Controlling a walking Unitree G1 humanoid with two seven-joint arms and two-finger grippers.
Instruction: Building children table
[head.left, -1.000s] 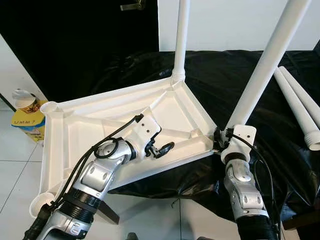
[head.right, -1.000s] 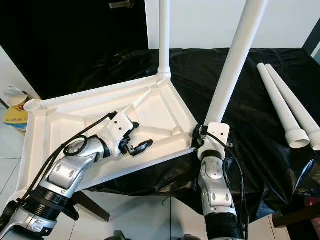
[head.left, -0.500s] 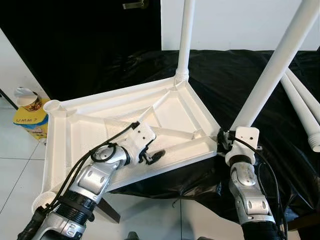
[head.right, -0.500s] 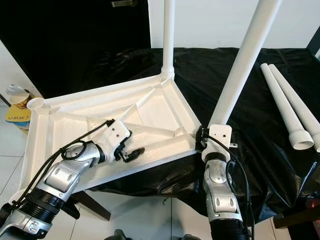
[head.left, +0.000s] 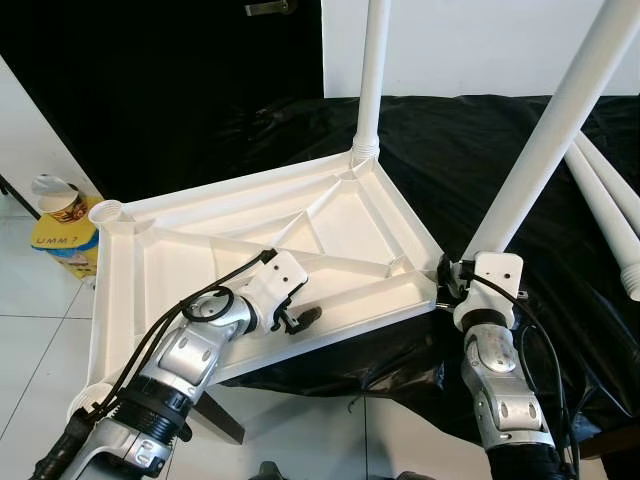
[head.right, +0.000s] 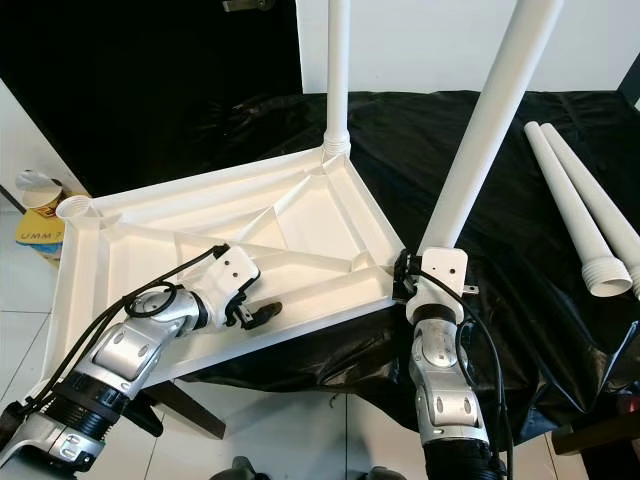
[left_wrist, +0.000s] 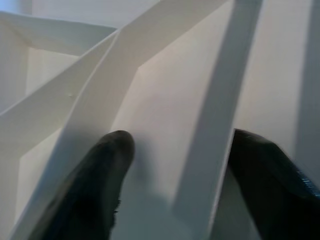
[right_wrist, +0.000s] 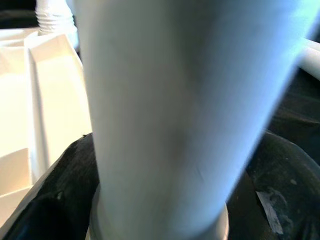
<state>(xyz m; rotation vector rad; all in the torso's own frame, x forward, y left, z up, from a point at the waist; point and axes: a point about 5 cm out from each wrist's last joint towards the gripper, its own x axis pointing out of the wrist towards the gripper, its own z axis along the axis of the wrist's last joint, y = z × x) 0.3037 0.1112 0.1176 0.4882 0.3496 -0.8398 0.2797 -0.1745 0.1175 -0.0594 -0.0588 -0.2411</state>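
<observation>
White plastic tabletop (head.left: 330, 235) lies upside down, ribbed underside up, its far half on a surface draped in black sheeting (head.left: 470, 150) and its near-left half overhanging the tiled floor (head.left: 30, 330). One white leg (head.left: 371, 75) stands upright, seated in the far corner socket. Second leg (head.left: 545, 130) rises at a tilt from the near-right corner, leaning up and to the right. Right gripper (head.right: 410, 275) sits at the base of that tilted leg, black fingers (right_wrist: 65, 200) on either side of the tube and closed around it just above the corner socket. Left gripper (head.left: 300, 318) is over the ribbed underside, inside the near rim of the tabletop, left of middle; the left wrist view shows its two fingers (left_wrist: 95, 190) spread apart, straddling a raised white rib (left_wrist: 215, 125) with nothing clamped between them. Empty round socket (head.left: 103, 212) shows at the far-left corner, another (head.left: 78, 405) at the near-left corner beside the left arm. Two loose legs (head.right: 575, 205) lie side by side on the sheeting well to the right, threaded ends toward the robot. Yellow box (head.left: 58, 245) with a paper cup (head.left: 55, 197) on it sits on the floor beyond the far-left corner. Dark, angled leg of the furniture under the sheeting (head.left: 215, 420) shows beneath the overhang.
</observation>
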